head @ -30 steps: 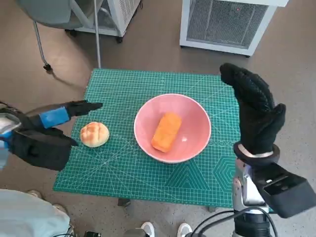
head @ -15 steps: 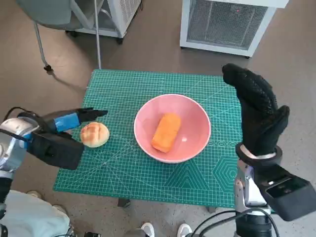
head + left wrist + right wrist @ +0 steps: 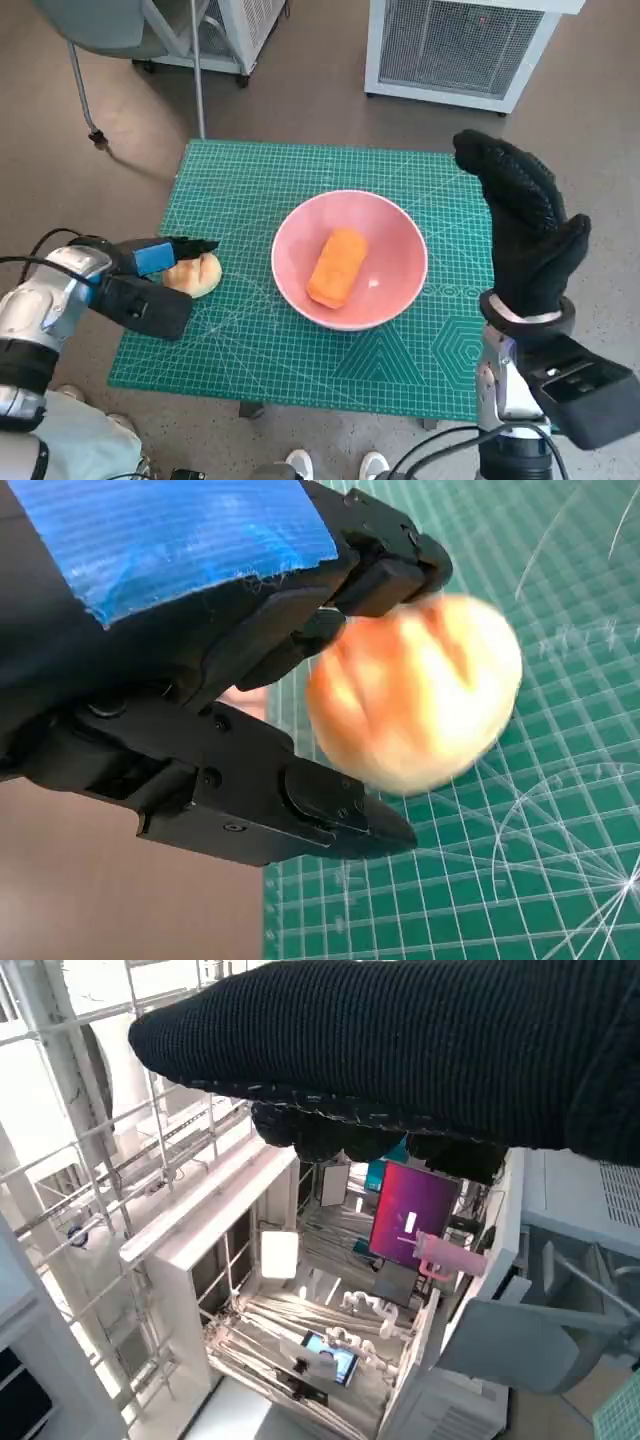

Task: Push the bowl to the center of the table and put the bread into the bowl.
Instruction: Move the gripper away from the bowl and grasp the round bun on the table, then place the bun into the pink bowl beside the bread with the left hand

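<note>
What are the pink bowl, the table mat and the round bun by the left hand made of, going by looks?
Pink bowl: smooth, faintly glossy, probably plastic or melamine.
Table mat: matte green with printed grid lines, looks like a rubbery cutting mat.
Round bun: golden scored crust; real or replica bread, cannot tell.

green cutting mat [image 3: 300, 370] | white grilled unit [image 3: 462, 45] | chair leg [image 3: 82, 85] | shoes [image 3: 335, 465]

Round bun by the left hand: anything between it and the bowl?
Nothing visible. The bun sits at the left hand, and only bare mat lies between it and the bowl. An orange loaf already lies inside the bowl.
</note>
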Robot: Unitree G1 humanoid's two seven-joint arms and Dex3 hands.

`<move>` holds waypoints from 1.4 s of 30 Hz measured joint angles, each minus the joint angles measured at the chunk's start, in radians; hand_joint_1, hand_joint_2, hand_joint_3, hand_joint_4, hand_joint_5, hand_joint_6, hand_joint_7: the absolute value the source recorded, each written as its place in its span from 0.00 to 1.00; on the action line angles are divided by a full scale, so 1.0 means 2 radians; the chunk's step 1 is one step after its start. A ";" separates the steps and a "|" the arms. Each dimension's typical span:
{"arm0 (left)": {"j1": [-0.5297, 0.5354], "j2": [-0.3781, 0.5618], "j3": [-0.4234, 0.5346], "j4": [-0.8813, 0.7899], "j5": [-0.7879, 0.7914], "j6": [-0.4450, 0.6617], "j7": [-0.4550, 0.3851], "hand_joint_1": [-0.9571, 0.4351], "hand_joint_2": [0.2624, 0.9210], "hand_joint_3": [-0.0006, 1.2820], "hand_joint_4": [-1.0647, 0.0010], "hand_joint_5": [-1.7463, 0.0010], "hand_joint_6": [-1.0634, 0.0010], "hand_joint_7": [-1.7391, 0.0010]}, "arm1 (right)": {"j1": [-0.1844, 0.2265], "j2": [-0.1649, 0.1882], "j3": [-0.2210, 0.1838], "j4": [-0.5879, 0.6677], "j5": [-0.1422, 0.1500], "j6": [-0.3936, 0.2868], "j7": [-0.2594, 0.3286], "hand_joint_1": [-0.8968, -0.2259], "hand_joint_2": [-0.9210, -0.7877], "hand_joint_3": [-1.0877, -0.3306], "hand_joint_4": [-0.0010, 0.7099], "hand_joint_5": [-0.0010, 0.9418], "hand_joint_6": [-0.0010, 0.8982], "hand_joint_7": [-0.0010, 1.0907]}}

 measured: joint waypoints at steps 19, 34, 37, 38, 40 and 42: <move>-0.047 0.015 -0.039 0.079 0.023 -0.121 0.145 0.69 1.00 0.07 0.42 0.30 0.38 0.35 | 0.001 0.001 0.000 -0.002 -0.002 -0.001 -0.003 0.59 0.00 0.43 0.47 0.02 0.00 0.62; -0.049 0.069 0.092 -0.073 -0.121 -0.173 0.115 0.69 1.00 0.07 0.42 0.34 0.37 0.30 | 0.002 0.001 -0.003 -0.002 -0.003 -0.002 -0.003 0.58 0.00 0.43 0.47 0.02 0.00 0.63; -0.051 0.068 0.112 -0.103 -0.144 -0.173 0.110 0.69 1.00 0.07 0.41 0.35 0.39 0.29 | 0.002 0.001 -0.004 -0.002 -0.002 -0.002 -0.003 0.58 0.00 0.43 0.47 0.02 0.00 0.63; -0.051 0.066 0.118 -0.115 -0.155 -0.174 0.109 0.69 1.00 0.07 0.41 0.34 0.39 0.30 | 0.002 0.001 -0.004 -0.002 -0.002 -0.002 -0.003 0.58 0.00 0.43 0.47 0.02 0.00 0.63; -0.054 0.062 0.127 -0.133 -0.165 -0.177 0.108 0.69 1.00 0.07 0.41 0.34 0.40 0.30 | 0.002 0.001 -0.005 -0.002 -0.002 -0.002 -0.003 0.58 0.00 0.43 0.47 0.02 0.00 0.63; -0.057 0.053 0.133 -0.152 -0.172 -0.177 0.108 0.69 1.00 0.08 0.42 0.33 0.41 0.30 | 0.002 0.001 -0.005 -0.002 -0.002 -0.002 -0.003 0.58 0.00 0.43 0.47 0.02 0.00 0.63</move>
